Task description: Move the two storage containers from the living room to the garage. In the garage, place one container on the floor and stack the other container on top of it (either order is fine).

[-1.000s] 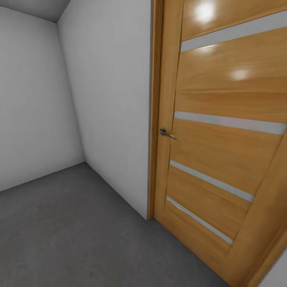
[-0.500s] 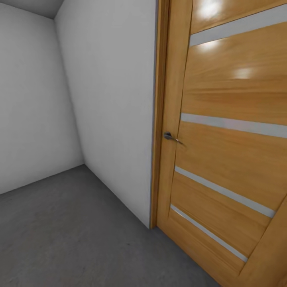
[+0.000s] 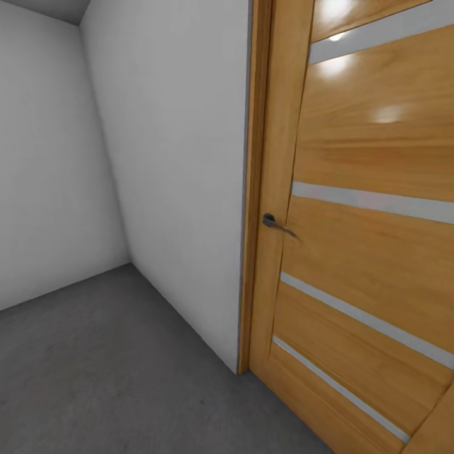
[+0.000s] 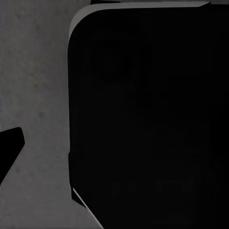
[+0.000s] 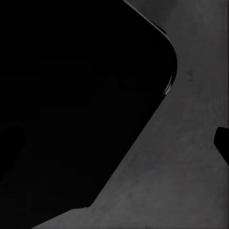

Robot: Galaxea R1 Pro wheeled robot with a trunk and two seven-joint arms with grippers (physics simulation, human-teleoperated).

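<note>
Wooden door [image 3: 372, 252] fills the frame's right, concrete floor [image 3: 94, 378] lower left. End effectors' grip unreadable; better turn slowly, clearing the door handle [image 3: 275, 222].

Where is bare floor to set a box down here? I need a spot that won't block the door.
The concrete floor lies bare from the corner between the two white walls out toward the camera. It narrows near the wooden door, whose frame meets the wall's end; its handle juts there, so set the box toward the corner.
</note>
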